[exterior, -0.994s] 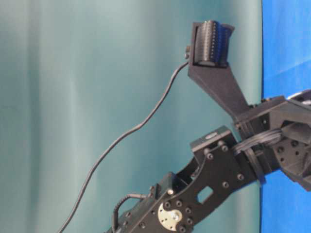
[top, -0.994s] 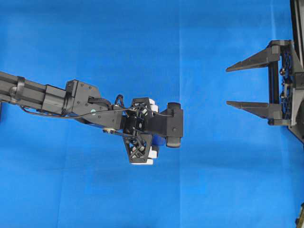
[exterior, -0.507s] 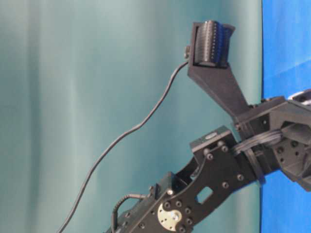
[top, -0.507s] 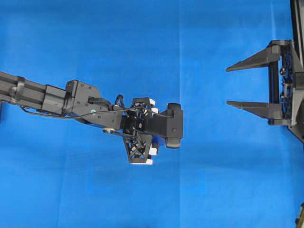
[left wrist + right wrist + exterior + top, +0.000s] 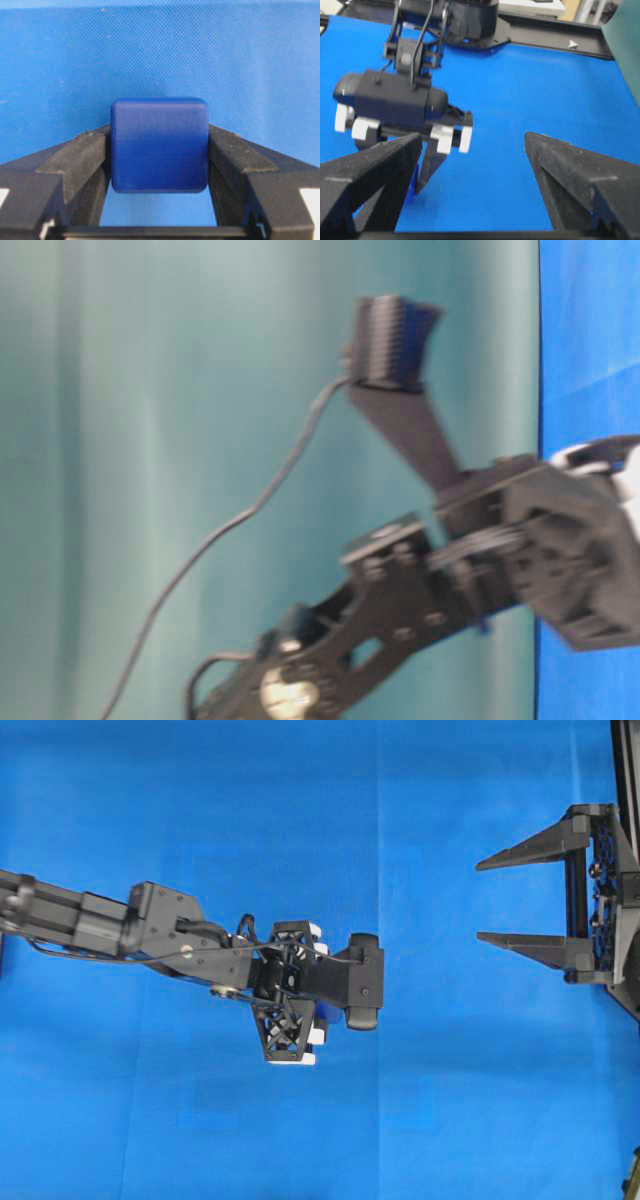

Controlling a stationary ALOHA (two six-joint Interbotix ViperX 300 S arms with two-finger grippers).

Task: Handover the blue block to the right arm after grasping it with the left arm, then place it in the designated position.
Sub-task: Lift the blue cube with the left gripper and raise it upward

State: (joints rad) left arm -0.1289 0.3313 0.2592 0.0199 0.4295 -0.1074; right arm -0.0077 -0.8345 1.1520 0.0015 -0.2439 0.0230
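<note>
You find no readable text, label, brand, number or sign in any of these views. The blue block (image 5: pixel 159 145) shows you a plain face between the fingers, the blue cloth (image 5: pixel 300 820) carries no print, and the black arm housings show you only screws and bare plastic.

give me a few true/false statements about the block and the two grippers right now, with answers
1. The blue block sits between the left gripper fingers. True.
2. The right gripper is shut. False: its jaws stand wide apart, nothing between them.
3. The right gripper is holding the block. False: the left gripper has it.
4. A blue cloth covers the table. True.
5. The two grippers touch. False: in the overhead view bare cloth lies between them.
</note>
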